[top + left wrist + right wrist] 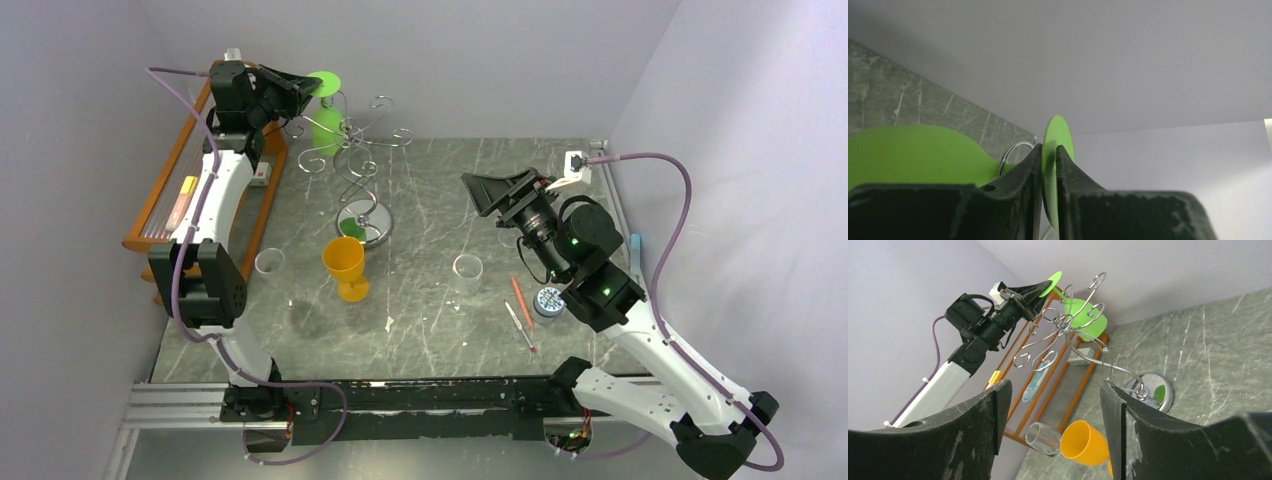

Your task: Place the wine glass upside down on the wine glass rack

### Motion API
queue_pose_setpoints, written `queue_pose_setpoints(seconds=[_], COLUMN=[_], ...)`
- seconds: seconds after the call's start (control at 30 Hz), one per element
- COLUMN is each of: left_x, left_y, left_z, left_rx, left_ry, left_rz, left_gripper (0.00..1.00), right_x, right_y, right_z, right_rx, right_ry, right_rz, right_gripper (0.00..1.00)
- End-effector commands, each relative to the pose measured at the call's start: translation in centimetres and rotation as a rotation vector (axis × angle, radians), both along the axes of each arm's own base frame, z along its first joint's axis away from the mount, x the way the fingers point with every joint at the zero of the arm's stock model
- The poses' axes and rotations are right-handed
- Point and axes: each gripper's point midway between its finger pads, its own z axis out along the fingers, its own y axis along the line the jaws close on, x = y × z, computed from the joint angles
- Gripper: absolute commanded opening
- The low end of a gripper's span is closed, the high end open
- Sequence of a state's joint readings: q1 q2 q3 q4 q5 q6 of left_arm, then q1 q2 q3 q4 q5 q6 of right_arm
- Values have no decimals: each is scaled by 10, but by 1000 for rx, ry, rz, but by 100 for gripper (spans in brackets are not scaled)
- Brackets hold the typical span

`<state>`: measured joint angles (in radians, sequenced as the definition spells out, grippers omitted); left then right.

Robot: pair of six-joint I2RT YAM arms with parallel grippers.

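A green wine glass [326, 127] hangs upside down at the top of the silver wire wine glass rack [362, 160], foot up and bowl down. My left gripper [312, 90] is shut on the glass's round foot [1054, 150]; the bowl [913, 152] shows at left in the left wrist view. The rack has curled hook arms and a round mirrored base [364, 224]. In the right wrist view the glass [1083, 312] sits among the hooks [1063, 325]. My right gripper [490, 192] is open and empty above the table's right middle.
An orange goblet [346, 267] stands upright near the rack's base. Clear cups [269, 262] [467, 268] stand left and right of it. An orange wooden slatted rack [170, 200] lies at far left. Pens [521, 310] and a small round tin [549, 299] lie near my right arm.
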<state>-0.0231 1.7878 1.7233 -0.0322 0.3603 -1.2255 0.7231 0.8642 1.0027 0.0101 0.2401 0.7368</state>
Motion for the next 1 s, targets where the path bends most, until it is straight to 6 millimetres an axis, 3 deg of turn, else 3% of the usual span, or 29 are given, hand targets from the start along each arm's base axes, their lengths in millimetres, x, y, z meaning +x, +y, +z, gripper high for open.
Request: queue_pose_setpoints(seconds=[0.0,0.33,0.4,0.6,0.77,0.97], left_x=[-13,-27,-29,-50,-77,-138], left_y=[11,16,32,52,65,61], left_z=[15,17,17,29,18,18], left_rx=[56,193,230,387,693,854], left_ry=[-25,-28,-19,-69,-86,-149], left_rz=[18,6,38,65,9,-83], left_gripper=[21,46,49,63,74,75], right_x=[0,-1,-1,-1,4,6], right_y=[-5,-7,-9,-9,-8,8], right_z=[-6,-9,-11,-10,-23,-57], right_rx=[-3,-4,-6,-35,-174,-369], right_ry=[10,27,34,27,69,148], right_rz=[-20,-28,-36,-33,-38,48], right_gripper=[69,69,69,69,70,71])
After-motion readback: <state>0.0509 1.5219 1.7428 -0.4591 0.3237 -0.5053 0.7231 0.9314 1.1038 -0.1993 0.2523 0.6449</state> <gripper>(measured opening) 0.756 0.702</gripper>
